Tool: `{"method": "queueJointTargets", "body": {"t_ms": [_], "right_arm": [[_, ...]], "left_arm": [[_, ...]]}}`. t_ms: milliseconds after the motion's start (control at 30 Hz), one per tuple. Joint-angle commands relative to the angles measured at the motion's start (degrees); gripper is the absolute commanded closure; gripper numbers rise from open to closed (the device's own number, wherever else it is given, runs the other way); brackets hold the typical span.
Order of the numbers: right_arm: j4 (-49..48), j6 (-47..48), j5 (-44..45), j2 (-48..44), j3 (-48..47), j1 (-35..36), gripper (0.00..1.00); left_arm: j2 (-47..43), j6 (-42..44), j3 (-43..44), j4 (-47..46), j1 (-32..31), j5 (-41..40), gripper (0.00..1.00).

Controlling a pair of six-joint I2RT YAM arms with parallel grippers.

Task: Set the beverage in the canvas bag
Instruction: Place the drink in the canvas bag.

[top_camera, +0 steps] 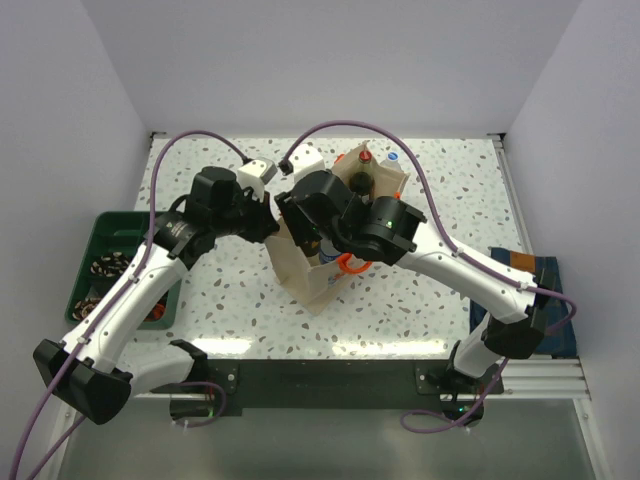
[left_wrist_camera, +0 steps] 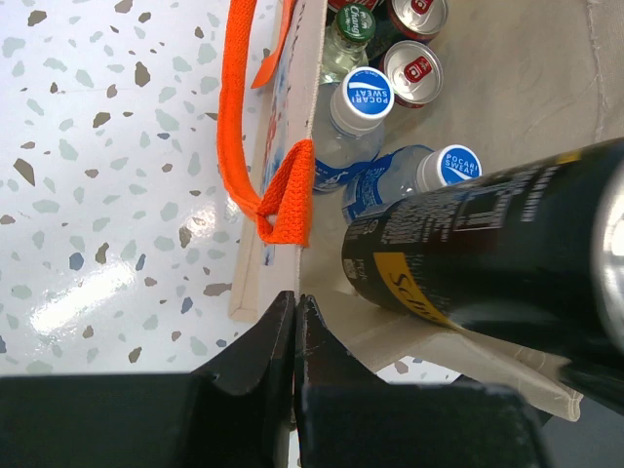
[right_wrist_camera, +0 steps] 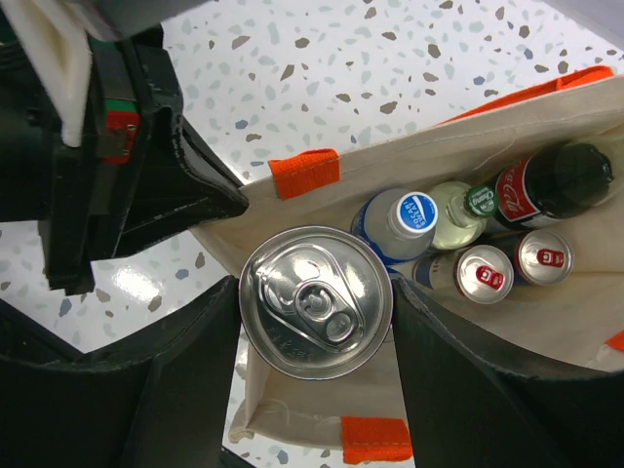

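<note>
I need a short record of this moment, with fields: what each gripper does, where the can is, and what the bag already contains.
left gripper: shut on the rim of the canvas bag, near an orange tab
right gripper: shut on a black can, silver top up
can position: at the bag's opening, not yet released
bag contents: two blue-capped bottles, a green-capped bottle, a cola bottle, two red cans
bag stance: upright on the speckled table

Robot lab test cell: left arm [top_camera: 130, 290] and right arm [top_camera: 470, 272] bolted to a metal rail [top_camera: 330, 385] at the edge of a speckled surface [top_camera: 400, 300], plain white walls [top_camera: 60, 120], loose purple cables [top_camera: 340, 128].
</note>
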State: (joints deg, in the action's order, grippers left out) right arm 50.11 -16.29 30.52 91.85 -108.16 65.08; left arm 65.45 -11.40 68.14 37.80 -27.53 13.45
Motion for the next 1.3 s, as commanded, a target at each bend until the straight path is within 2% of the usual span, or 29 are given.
{"method": "queueJointTargets", "body": {"t_ms": [0, 333, 633, 1267], "right_arm": [[-10.6, -1.9, -0.7, -3.3, 3.7, -0.7, 1.0], [-23.3, -3.4, 0.3, -6.3, 14.8, -3.6, 1.0], [-26.5, -5.2, -3.1, -5.2, 17.1, -6.5, 1.0], [-25.8, -3.7, -8.2, -2.6, 20.6, -6.5, 1.0]], "left_arm": [[-3.6, -0.1, 1.7, -0.3, -0.2, 2.1, 1.0], [-4.2, 0.1, 1.1, -0.4, -0.2, 4.5, 1.0], [-4.5, 1.3, 0.5, 0.0, -0.2, 5.4, 1.0], [-2.9, 1.8, 1.3, -1.2, -0.2, 4.9, 0.98]]}}
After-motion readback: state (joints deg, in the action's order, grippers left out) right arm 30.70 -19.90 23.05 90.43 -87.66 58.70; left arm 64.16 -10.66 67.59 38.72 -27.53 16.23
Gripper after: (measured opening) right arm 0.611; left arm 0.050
